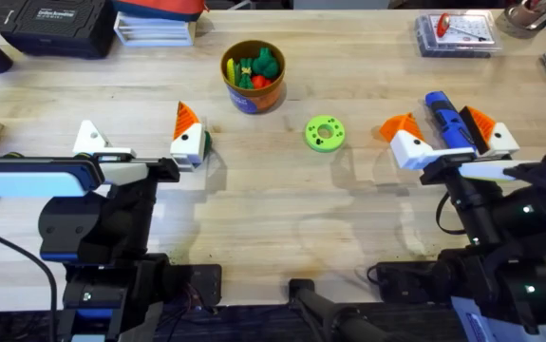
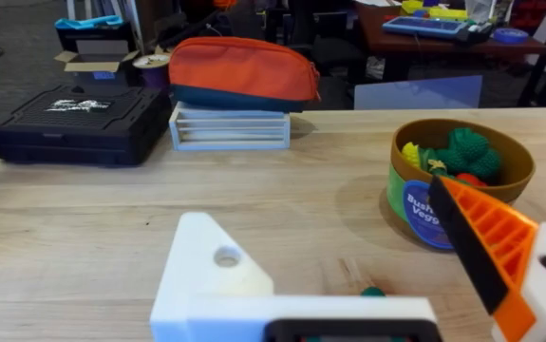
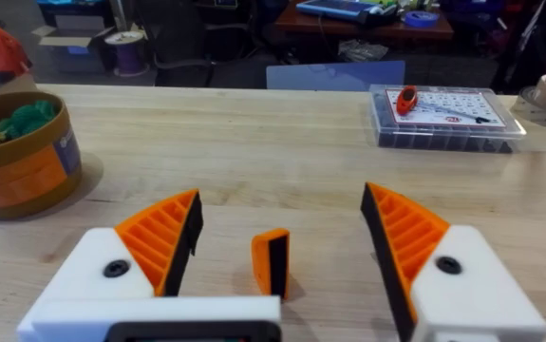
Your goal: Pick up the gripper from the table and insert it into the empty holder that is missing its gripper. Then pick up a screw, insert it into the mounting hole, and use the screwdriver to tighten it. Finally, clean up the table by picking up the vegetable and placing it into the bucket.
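My left gripper (image 1: 138, 141) is open. One of its fingers is a bare white holder (image 1: 87, 138) (image 2: 211, 271) with a round mounting hole; the other carries an orange ridged pad (image 2: 486, 233). A small dark-green vegetable (image 2: 372, 291) (image 1: 207, 141) lies on the table by that padded finger, mostly hidden. My right gripper (image 3: 282, 199) (image 1: 441, 128) is open, with orange pads on both fingers. Between them in the right wrist view stands the loose orange gripper (image 3: 271, 261). In the overhead view the blue screwdriver (image 1: 448, 119) lies between the same fingers. The bucket (image 1: 252, 76) (image 2: 458, 185) stands behind.
The bucket holds several toy vegetables. A flat bright-green disc (image 1: 325, 133) lies mid-table. A clear screw box (image 1: 455, 33) (image 3: 443, 114) sits at the back right. A black case (image 1: 54, 24) and a white tray with an orange pouch (image 2: 239, 81) stand at the back left.
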Motion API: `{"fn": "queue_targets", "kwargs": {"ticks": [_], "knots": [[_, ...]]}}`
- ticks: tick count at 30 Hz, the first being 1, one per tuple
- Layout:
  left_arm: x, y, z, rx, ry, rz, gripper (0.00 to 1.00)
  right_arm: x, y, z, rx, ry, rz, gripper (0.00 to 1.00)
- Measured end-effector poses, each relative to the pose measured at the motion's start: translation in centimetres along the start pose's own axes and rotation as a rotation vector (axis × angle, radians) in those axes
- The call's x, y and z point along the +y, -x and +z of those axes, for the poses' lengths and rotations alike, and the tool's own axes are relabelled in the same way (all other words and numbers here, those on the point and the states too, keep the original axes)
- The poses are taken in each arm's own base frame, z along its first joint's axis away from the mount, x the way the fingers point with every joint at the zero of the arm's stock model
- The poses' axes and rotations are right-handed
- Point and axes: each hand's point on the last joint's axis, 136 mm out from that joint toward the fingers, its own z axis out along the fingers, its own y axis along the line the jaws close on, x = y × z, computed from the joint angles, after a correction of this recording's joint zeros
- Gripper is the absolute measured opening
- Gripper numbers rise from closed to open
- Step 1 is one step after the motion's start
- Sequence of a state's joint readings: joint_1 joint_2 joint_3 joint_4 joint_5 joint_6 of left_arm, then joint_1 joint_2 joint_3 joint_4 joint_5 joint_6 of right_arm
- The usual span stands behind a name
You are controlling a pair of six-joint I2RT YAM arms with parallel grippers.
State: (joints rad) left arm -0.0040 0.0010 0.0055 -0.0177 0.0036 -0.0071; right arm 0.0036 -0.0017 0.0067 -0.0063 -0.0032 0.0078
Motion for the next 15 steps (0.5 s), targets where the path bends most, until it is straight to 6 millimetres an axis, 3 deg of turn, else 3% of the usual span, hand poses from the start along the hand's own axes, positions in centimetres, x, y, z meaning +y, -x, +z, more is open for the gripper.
{"fn": "queue_targets", "kwargs": {"ticks": [15], "knots": [[0.12,0.02,-0.05,0.006,0.007,0.000,0.978,-0.07,-0.22,-0.03,0.012,-0.004,0.009,0.992]]}}
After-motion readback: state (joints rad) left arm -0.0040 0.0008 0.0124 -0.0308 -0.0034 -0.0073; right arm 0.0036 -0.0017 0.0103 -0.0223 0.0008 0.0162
